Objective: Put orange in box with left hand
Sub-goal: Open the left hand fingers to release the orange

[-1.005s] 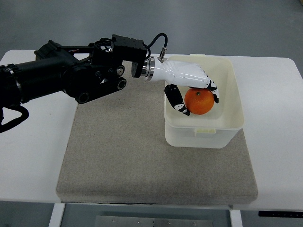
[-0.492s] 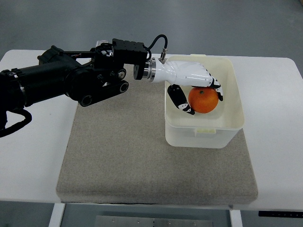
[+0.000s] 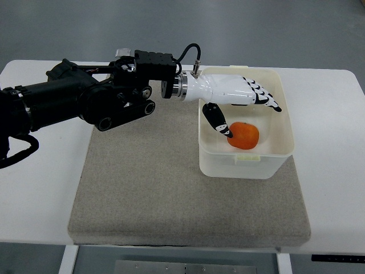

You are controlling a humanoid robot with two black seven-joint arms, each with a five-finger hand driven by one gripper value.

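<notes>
orange (image 3: 244, 135) now released, lying in box (image 3: 282, 111); left hand (image 3: 239, 94) fingers spread, thumb perhaps touching.

A single top view looks steeply down from the robot's side onto the table (image 3: 40, 182).

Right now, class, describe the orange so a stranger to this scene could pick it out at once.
On the white table lies a grey mat; at its far right stands a cream plastic box. The orange lies inside, below the left hand, the only round, brightly coloured thing there.
</notes>
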